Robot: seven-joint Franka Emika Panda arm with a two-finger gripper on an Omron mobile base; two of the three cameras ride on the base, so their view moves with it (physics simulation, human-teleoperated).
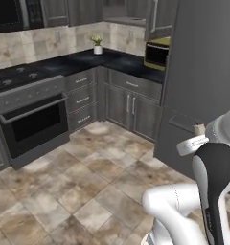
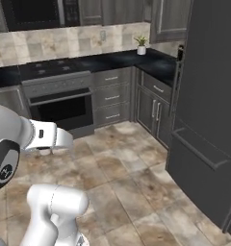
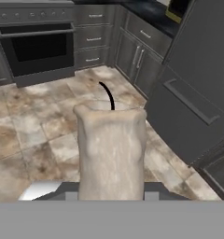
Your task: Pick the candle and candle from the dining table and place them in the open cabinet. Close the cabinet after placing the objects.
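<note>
A cream-beige lumpy candle [image 3: 111, 149] with a curved black wick stands upright between the jaws of my gripper [image 3: 111, 189], which is shut on it. In the left base view the candle [image 1: 199, 129] is a small beige lump atop the white hand, with the gripper [image 1: 197, 136] held in the air in front of the tall dark fridge. The cabinet [image 1: 122, 13] is on the far wall above the corner counter, and its door [image 1: 157, 18] is swung open. The dining table is out of view.
A tall dark fridge [image 1: 203, 72] stands close on the right. A yellow microwave [image 1: 157, 53] sits on the black counter under the cabinet, with a small potted plant [image 1: 97, 45] further along. The oven [image 1: 33, 119] is at left across tiled floor [image 1: 88, 177].
</note>
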